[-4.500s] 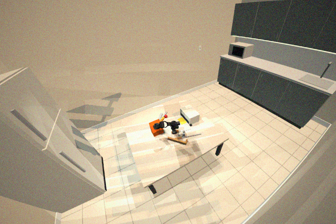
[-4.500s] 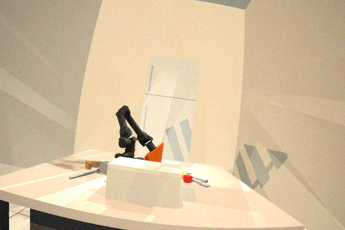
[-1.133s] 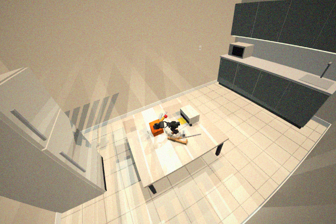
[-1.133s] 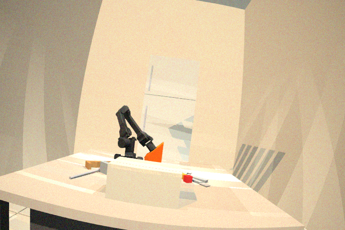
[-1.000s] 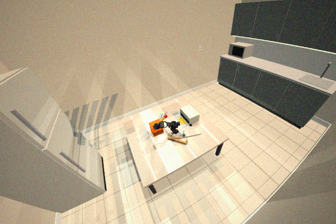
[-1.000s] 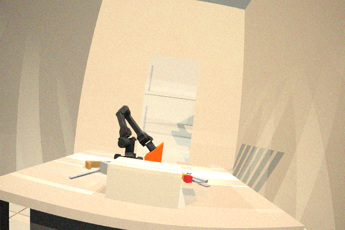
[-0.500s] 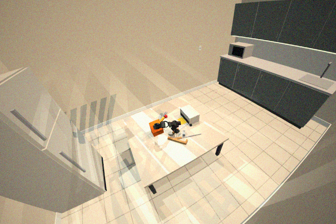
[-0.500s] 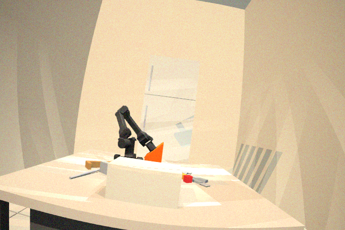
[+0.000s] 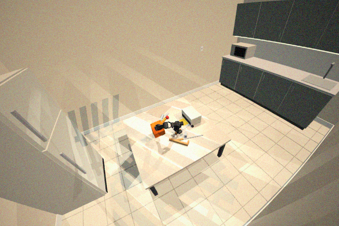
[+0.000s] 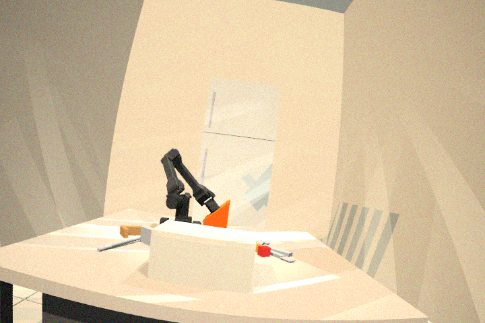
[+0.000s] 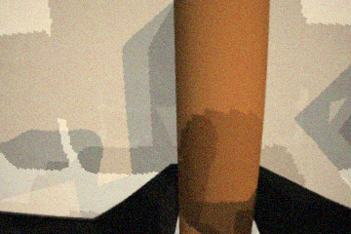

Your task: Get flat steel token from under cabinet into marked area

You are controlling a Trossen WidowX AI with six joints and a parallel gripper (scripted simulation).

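The cabinet [image 9: 193,115] [image 10: 201,260] is a white box with a dark front low on the side facing the arm. The marked area [image 9: 184,121] is a yellow patch at its front. I cannot make out the steel token in any view. My arm [image 9: 157,127] [image 11: 213,173] is mounted at the orange wedge-shaped block [image 9: 156,133] [image 10: 219,217]; my gripper is near the front of the cabinet. In the wrist view it is shut on a round orange-brown handle [image 11: 222,73], with a black finger on each side. What the handle belongs to is hidden; the fingertips are hidden behind the cabinet in the exterior view.
A red block [image 9: 166,117] [image 10: 264,251] lies beside grey strips [image 10: 283,254] past the wedge. On the other side of the arm are a wooden angled piece [image 9: 179,141] [image 10: 131,231], a grey rod [image 9: 194,137] [image 10: 119,243] and a blue-grey block [image 9: 185,136] [image 10: 145,235].
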